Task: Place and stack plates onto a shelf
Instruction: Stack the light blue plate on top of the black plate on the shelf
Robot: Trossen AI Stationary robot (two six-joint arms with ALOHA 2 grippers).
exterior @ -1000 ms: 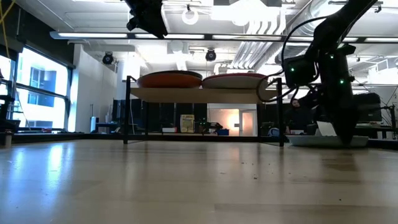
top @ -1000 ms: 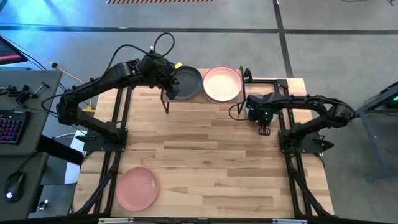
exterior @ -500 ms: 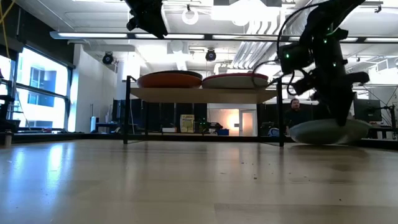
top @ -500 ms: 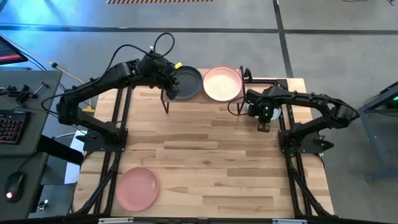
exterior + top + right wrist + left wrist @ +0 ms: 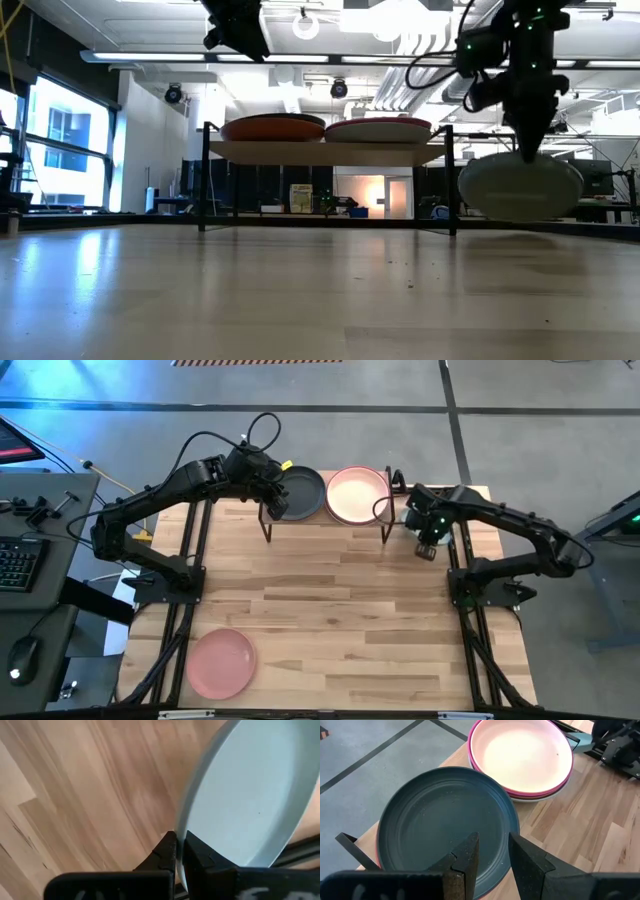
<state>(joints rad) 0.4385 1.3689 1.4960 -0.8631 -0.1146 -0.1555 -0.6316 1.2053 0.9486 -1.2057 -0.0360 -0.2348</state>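
On the shelf (image 5: 330, 152) at the table's far edge sit two stacks. The dark grey plate (image 5: 301, 493) tops the left one, over a terracotta plate (image 5: 272, 127). The cream plate (image 5: 357, 494) tops the right one, over a magenta rim (image 5: 520, 794). My left gripper (image 5: 268, 488) hovers open just above the dark grey plate (image 5: 445, 820). My right gripper (image 5: 527, 150), right of the shelf, is shut on the pale teal plate (image 5: 520, 187). The pink plate (image 5: 221, 662) lies flat on the table's near left corner. My right gripper pinches the pale teal plate's rim (image 5: 181, 837) between its two fingers (image 5: 167, 851), coming from above and pointing down. The plate hangs below the fingers nearly on edge, lifted clear of the table.
The shelf's black legs (image 5: 388, 525) stand close beside my right gripper. Black frame rails (image 5: 185, 550) run along both sides of the table. The wide wooden tabletop (image 5: 330, 610) stretches between the shelf and the pink plate.
My right gripper has risen and moved toward the far edge, closer to the shelf's right end. The pale teal plate, which lay flat on the table, has been lifted clear and tipped until it hangs nearly on edge below the fingers.
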